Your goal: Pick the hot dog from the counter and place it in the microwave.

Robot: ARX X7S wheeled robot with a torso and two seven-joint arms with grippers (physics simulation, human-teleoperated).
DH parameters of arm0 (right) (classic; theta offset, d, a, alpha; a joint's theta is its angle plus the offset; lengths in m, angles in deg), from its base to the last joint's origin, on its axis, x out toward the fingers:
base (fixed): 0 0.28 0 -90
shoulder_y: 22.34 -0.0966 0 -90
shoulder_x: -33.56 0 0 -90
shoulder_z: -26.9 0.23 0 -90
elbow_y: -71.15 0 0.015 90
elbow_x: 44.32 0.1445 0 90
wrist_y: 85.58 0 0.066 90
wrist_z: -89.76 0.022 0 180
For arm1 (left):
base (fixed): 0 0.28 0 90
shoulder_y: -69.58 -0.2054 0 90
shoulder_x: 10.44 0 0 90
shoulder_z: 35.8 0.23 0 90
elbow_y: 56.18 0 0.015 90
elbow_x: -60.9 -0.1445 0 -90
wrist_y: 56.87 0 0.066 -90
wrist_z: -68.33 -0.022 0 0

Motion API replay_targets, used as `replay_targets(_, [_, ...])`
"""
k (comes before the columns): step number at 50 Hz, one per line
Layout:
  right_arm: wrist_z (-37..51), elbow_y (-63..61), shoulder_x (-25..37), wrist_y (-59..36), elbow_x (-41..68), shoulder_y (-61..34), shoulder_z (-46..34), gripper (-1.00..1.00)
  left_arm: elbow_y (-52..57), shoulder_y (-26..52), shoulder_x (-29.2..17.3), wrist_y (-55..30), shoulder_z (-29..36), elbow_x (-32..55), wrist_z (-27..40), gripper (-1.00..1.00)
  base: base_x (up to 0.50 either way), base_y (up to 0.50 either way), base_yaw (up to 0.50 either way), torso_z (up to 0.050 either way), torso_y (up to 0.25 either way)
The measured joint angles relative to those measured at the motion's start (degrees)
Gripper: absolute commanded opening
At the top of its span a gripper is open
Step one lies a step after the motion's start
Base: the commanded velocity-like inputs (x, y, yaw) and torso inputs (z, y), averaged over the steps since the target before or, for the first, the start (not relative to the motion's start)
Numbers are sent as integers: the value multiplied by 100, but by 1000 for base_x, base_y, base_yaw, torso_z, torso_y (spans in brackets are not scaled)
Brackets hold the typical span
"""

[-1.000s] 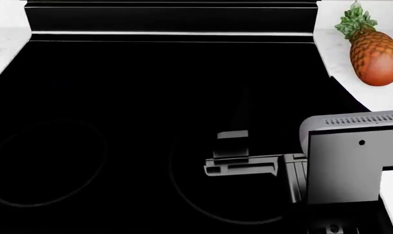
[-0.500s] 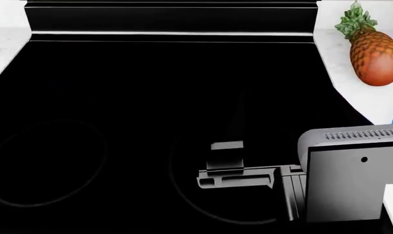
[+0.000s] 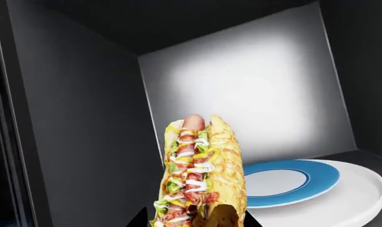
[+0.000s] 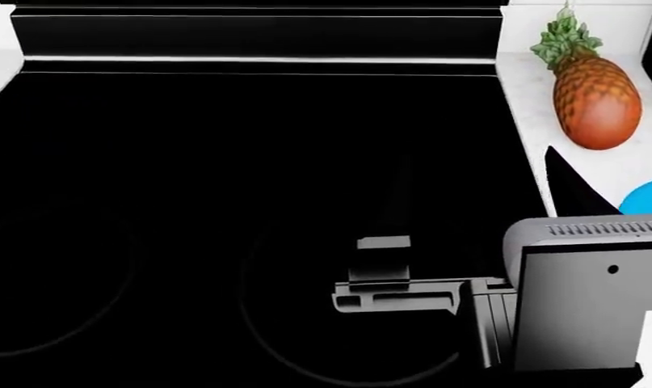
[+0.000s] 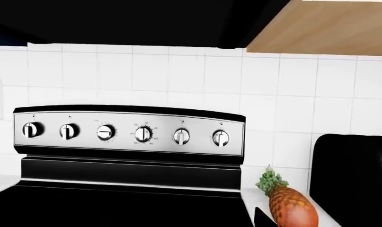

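The left gripper's fingers are cut off; the hot dog [image 3: 200, 175] rises from that edge inside the microwave [image 3: 83, 118], apparently gripped, beside the plate [image 3: 342, 194]. The right gripper's [image 4: 396, 293] state is unclear over the stovetop [image 4: 196, 162]. A pineapple [image 4: 590, 93] lies on the counter [image 4: 525, 89].

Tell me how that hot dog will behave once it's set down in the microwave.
The hot dog is long and narrow, so it would probably topple onto its side if released upright. Its rounded bun may roll slightly on the plate. The loose-looking toppings could spill.
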Motion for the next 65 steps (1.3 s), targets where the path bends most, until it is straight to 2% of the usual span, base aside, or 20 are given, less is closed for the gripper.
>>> replay_targets(27, [45,16,-2,86,-34,30,-33,100,253,-6,0,-37,-186,-293,-86,-100,451,-126,0,0,1])
replay_targets(38, [43,-43,41,144,-45,75,-19,100,102,-14,-1,28,28,-108,-48,-100,11,0,0,0,1])
replay_targets(39, [43,-49,45,149,-43,81,-16,100,85,-13,-1,30,56,-83,-43,100,0,0,0,0,0])
replay_targets(57, [73,-111,125,204,20,136,23,100,-72,0,-1,66,159,18,22,100,0,0,0,0,0])
replay_targets(65, [72,-112,138,218,29,135,12,100,73,-1,-2,17,-271,-368,-81,100,0,0,0,0,1])
